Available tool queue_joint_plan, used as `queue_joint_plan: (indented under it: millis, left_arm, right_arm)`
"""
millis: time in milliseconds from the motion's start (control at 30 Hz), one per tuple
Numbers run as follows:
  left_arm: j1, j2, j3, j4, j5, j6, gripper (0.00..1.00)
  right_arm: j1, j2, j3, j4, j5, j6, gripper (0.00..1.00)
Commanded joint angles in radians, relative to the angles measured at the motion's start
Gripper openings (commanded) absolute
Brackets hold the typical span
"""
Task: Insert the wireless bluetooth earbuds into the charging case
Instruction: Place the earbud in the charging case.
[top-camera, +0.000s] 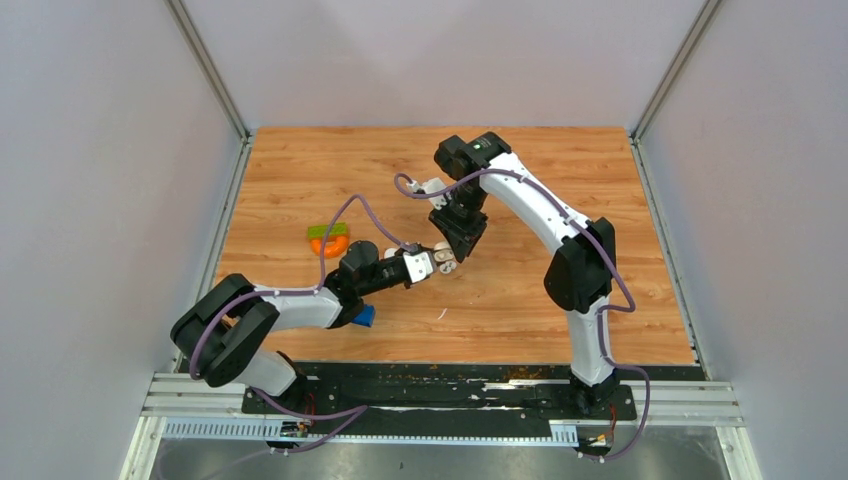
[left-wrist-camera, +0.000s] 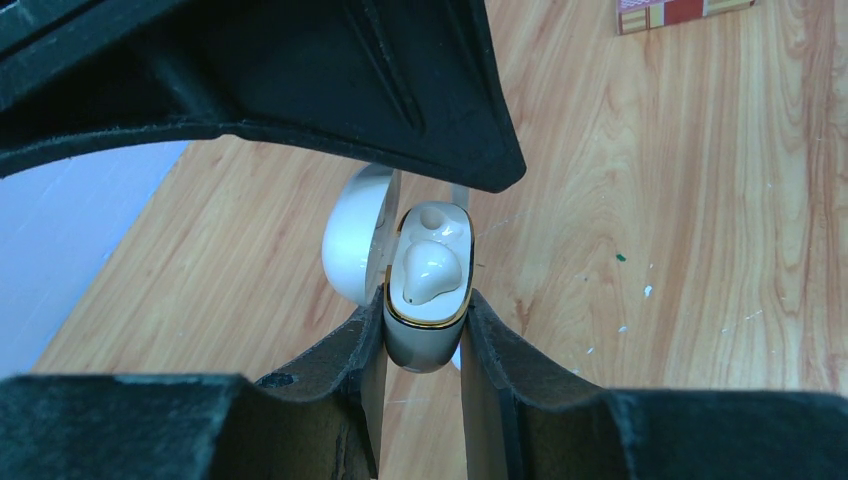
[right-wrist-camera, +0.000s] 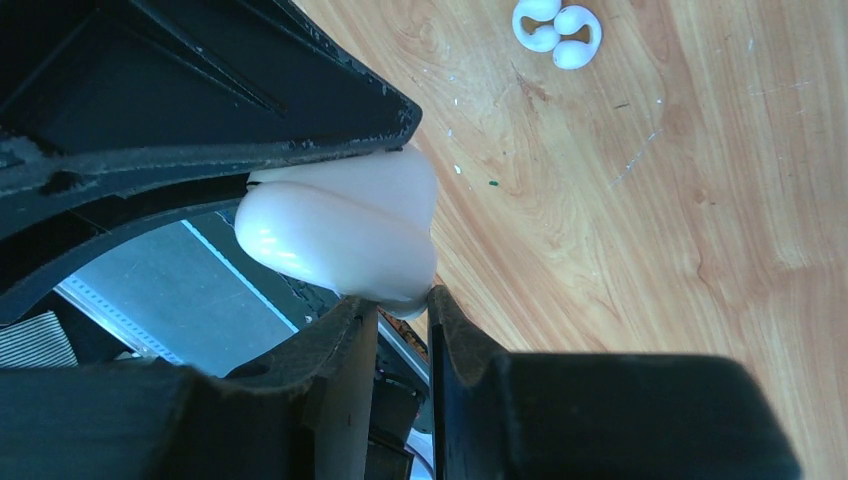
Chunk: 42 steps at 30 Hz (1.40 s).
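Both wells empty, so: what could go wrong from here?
1. Left gripper grips the charging case by one end; a push from the right gripper could tilt or slip it.
2. The empty wells sit beside the open lid; a miss could knock the case loose.

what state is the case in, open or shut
Open: the lid is swung back off the case, showing both slots empty.
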Motion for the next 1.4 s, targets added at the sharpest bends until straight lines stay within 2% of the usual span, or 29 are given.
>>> queue_joint_plan:
  millis: [0, 400, 833, 1133, 1367]
  left_arm:
    - [-0.012, 0.009, 0.020, 0.070, 0.017, 0.027, 0.08]
    - [-0.017, 0.018, 0.031, 0.041, -0.013, 0.046, 0.08]
    - [-0.029, 0.032, 0.050, 0.001, -0.009, 0.049, 0.08]
    - [-0.029, 0.024, 0.050, -0.008, -0.029, 0.049, 0.08]
    - [-0.029, 0.018, 0.052, -0.023, -0.023, 0.042, 0.08]
  right_arm:
    - [-0.006, 0.003, 0.027, -0.029, -0.039, 0.030, 0.09]
    - [-0.010, -0.052, -0.022, -0.032, -0.004, 0.012, 0.07]
    - [-0.006, -0.042, 0.025, -0.031, -0.005, 0.005, 0.06]
    - [0.002, -0.082, -0.032, -0.033, 0.057, -0.007, 0.05]
    - [0.013, -0.106, -0.018, -0.033, 0.037, -0.010, 0.05]
